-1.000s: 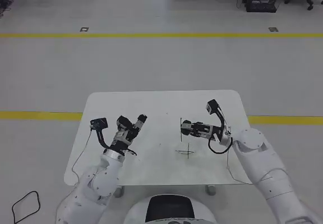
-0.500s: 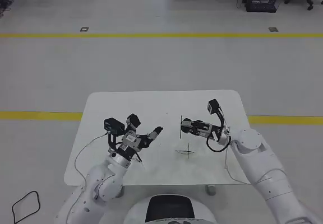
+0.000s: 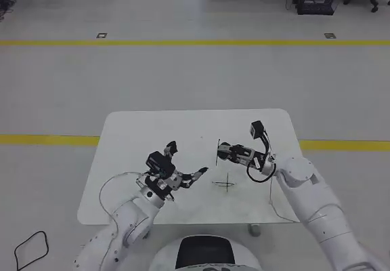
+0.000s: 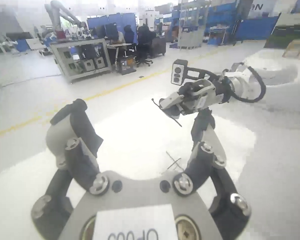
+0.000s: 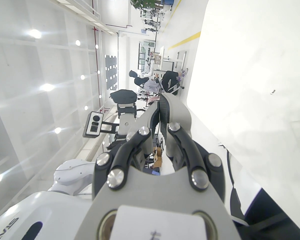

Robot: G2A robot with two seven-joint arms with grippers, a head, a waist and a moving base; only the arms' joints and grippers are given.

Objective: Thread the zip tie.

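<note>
My right gripper (image 3: 220, 153) hovers over the middle of the white table (image 3: 141, 129), shut on a thin black zip tie (image 3: 218, 150) held about level, running front to back. In the left wrist view that zip tie (image 4: 166, 112) juts out on both sides of the right gripper (image 4: 171, 104). More black zip ties (image 3: 225, 183) lie crossed on the table just in front of it, also visible between my left fingers as thin strips (image 4: 173, 163). My left gripper (image 3: 185, 161) sits left of them, open and empty, pointing toward the right gripper. My right gripper's (image 5: 162, 108) fingers are pressed together.
A small dark speck (image 5: 273, 91) lies on the table surface. The table's rounded far edge (image 3: 195, 110) is behind both arms. Cables (image 3: 271, 196) hang along the right arm near the table's right edge.
My left arm has swung right toward the table's middle, and its open gripper has turned to face the right gripper. The right gripper has stayed almost still with the zip tie.
</note>
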